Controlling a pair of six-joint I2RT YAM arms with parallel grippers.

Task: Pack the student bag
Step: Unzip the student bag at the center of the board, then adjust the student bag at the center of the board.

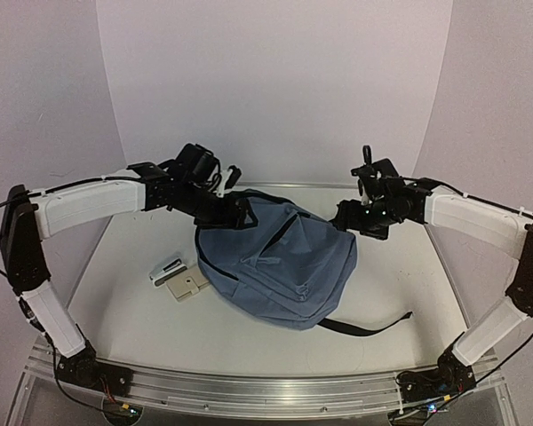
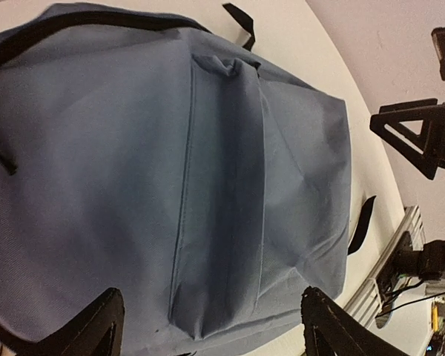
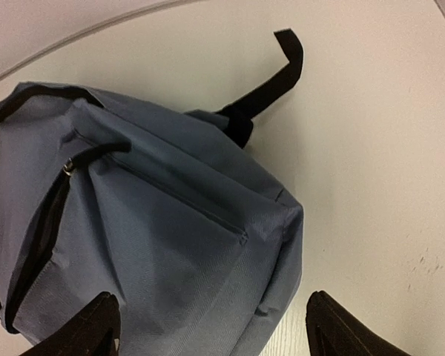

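A: Left gripper: how do its fingers stand?
B: Wide apart, with nothing between them. The right gripper is the same, fingers spread and gripping nothing.
A: And the student bag?
B: It lies flat on the white worktop, front face up, in the middle between the two grippers. The left one hangs at its far-left edge, the right one at its far-right edge. I cannot tell how high either is over the fabric, or whether either touches it.
A: Which way does it point?
B: From overhead its long axis runs on a slant, from far left to near right. The rounded top end lies far left, by the left gripper. The bottom end points near right, where a black strap trails out over the worktop.
A: The front pocket?
B: It crosses the bag's width. A zip on the front face gapes a little, dark inside. I cannot make out what is in there.
A: Anything else hidden?
B: Each wrist view cuts off part of the bag, and its underside is out of sight. Just left of the bag lie two small flat things, one silvery and one beige, too small to name.
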